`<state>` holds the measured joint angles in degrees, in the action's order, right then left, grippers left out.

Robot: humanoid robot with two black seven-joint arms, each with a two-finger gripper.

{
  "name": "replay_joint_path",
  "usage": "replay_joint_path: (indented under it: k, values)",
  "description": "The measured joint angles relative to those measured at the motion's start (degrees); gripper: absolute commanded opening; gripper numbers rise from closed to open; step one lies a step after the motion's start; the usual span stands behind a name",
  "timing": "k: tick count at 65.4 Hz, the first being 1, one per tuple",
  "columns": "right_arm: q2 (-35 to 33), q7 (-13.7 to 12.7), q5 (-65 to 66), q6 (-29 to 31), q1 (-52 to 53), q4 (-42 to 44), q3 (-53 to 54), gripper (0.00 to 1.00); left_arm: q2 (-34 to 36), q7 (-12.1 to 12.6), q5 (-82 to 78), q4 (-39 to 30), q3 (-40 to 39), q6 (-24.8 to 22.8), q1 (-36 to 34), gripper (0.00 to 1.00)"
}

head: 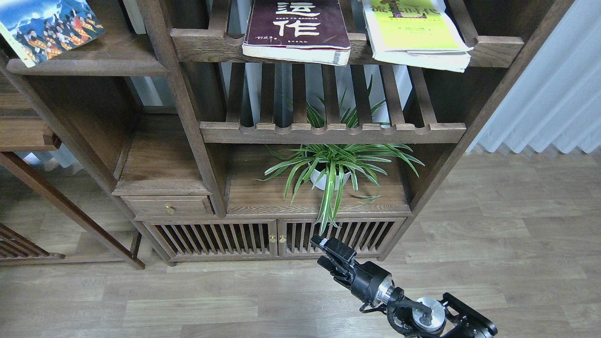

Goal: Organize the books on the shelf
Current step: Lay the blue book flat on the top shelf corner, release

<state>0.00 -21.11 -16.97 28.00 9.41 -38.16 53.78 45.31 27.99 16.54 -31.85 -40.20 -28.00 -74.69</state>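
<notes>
Right gripper (328, 253) hangs low over the floor (493, 225); its fingers are parted. Left gripper out of view. Plant (333, 169) mid-cabinet. Far left, cream book (47, 26) over the solid shelf (89, 65). Maroon book (296, 28) and yellow book (413, 33) lie on the slatted top shelf (211, 44).

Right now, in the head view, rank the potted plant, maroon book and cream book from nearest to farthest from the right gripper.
1. Potted plant, just above the right gripper.
2. Maroon book, top centre, slatted shelf.
3. Cream book, far top left, held over the solid shelf.
</notes>
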Motion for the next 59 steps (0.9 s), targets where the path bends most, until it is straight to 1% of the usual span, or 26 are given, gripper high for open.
replay_joint_path:
  k: [6,15,29,38,41,42,44,45,49,52,53,59]
  values:
    - [0.0,0.0,0.0,0.0,0.0,0.0,0.0,0.99,-3.2,0.0,0.0,4.7,0.2,0.0,-2.2,0.02]
    - [0.0,0.2,0.0,0.0,0.2,0.0,0.0,0.99,-7.0,0.0,0.0,9.6,0.2,0.0,-4.3,0.02]
    - [0.0,0.8,-0.1,0.0,0.4,0.0,0.0,0.99,-10.4,0.0,0.0,11.7,0.2,0.0,-5.2,0.02]
    - [0.0,0.9,-0.1,0.0,0.6,0.0,1.2,0.99,-11.0,0.0,0.0,11.7,0.0,0.0,-6.2,0.09]
    - [0.0,0.9,-0.1,0.0,0.7,0.1,1.6,0.99,-11.0,0.0,0.0,11.7,-0.2,0.0,-6.5,0.18]
    - [0.0,0.9,-0.1,0.0,0.7,0.1,1.7,0.99,-11.0,0.0,0.0,11.7,-0.3,0.0,-6.6,0.36]
    - [0.0,0.8,-0.1,0.0,0.7,0.2,1.9,0.99,-11.0,0.0,0.0,11.6,-0.4,0.0,-7.0,0.43]
    - [0.0,0.8,-0.1,0.0,0.7,0.2,1.9,0.99,-11.0,0.0,0.1,11.6,-0.4,0.0,-7.0,0.48]
    - [0.0,0.8,-0.1,0.0,0.7,0.2,2.0,0.99,-11.0,0.0,0.1,11.4,-0.2,0.0,-7.2,0.60]
    - [0.0,0.8,-0.1,0.0,0.7,0.3,2.0,0.99,-11.0,0.0,0.1,11.3,0.0,0.0,-7.4,0.65]
    - [0.0,0.8,-0.1,0.0,0.7,0.3,2.0,0.99,-10.9,0.0,0.1,11.2,0.1,0.0,-7.5,0.69]
    - [0.0,0.8,-0.1,0.0,0.7,0.3,2.0,0.99,-10.3,0.0,0.1,11.0,0.5,0.0,-7.6,0.81]
